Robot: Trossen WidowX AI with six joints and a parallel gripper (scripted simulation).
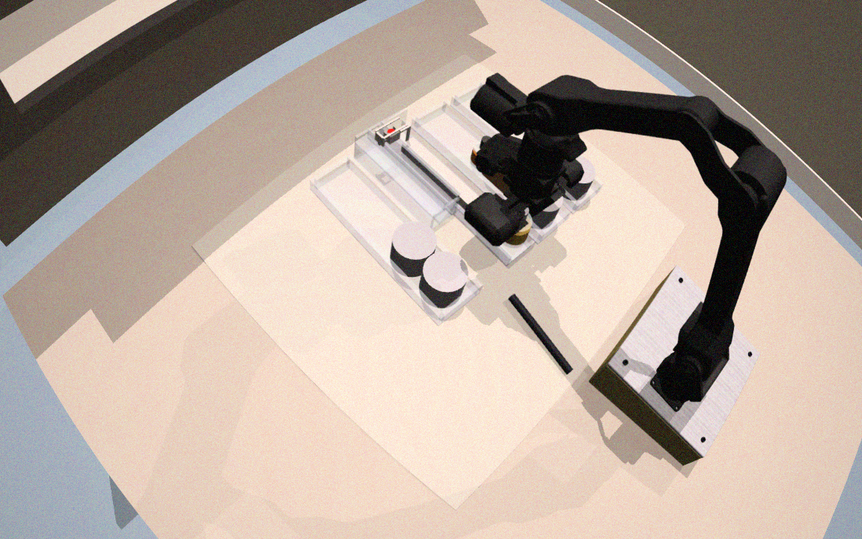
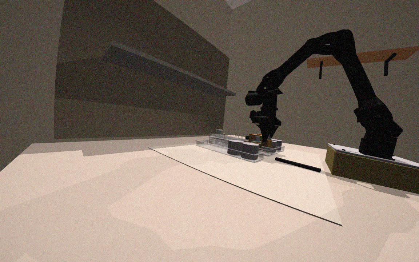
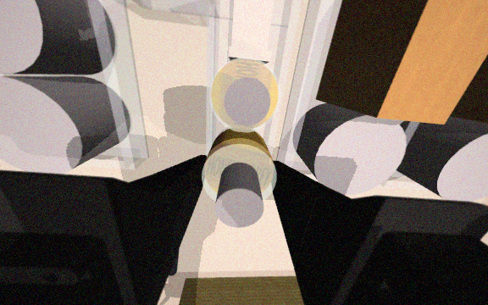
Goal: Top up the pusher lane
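Observation:
My gripper (image 3: 239,164) (image 2: 266,140) points down, shut on a jar (image 3: 239,148) (image 1: 520,234) with a yellow-brown body, a pale clear rim and a grey knob. The held jar is upright at the front part of the sprung lane (image 1: 509,260). Whether its base touches the lane floor is hidden. The matching jar (image 3: 246,99) stands directly behind it, apparently touching or nearly so. Behind that jar is a pale pusher part (image 3: 250,34) with a dark lower edge. The arm hides the rear jar in the top view.
Two dark jars with pale tops (image 1: 412,239) (image 1: 444,271) stand in the clear tray on the left. Two more (image 3: 360,154) (image 3: 481,165) stand close on the right. A dark block with an orange band (image 3: 413,59) is at the right. A black rod (image 1: 541,333) (image 2: 297,165) lies in front.

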